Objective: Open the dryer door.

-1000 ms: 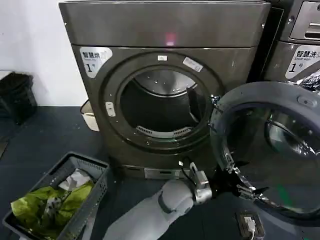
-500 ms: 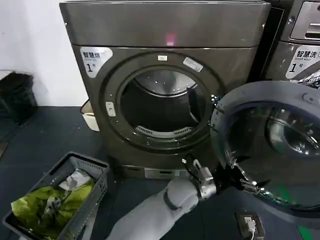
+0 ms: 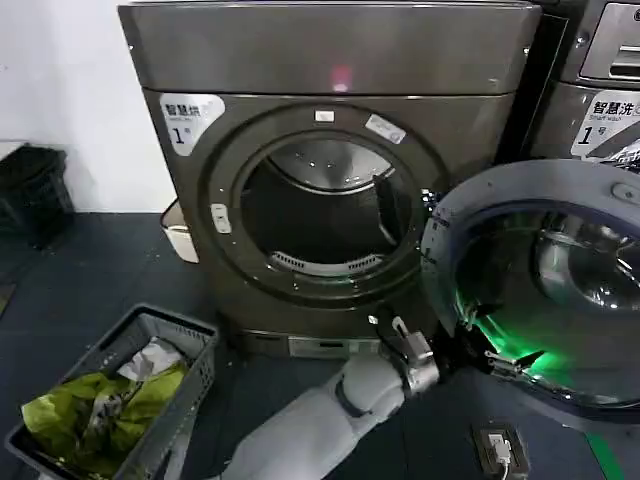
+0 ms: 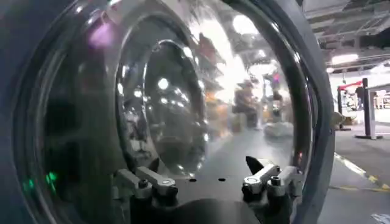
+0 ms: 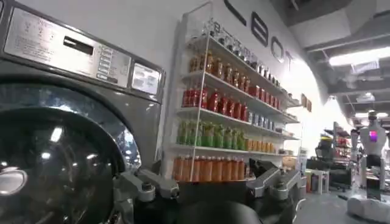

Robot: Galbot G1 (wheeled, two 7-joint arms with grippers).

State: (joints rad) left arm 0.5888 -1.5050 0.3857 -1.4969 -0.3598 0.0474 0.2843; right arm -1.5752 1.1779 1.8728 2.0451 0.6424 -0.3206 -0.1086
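With the left tool (image 3: 480, 352), fingers apart, right against the swung-out dryer door (image 3: 540, 290), a further push could overstrain its hinge.

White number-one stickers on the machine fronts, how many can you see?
2. One white sticker sits at the upper left of the grey dryer's front panel; the other white sticker is on the neighbouring grey machine to its right. Others may lie outside the picture.
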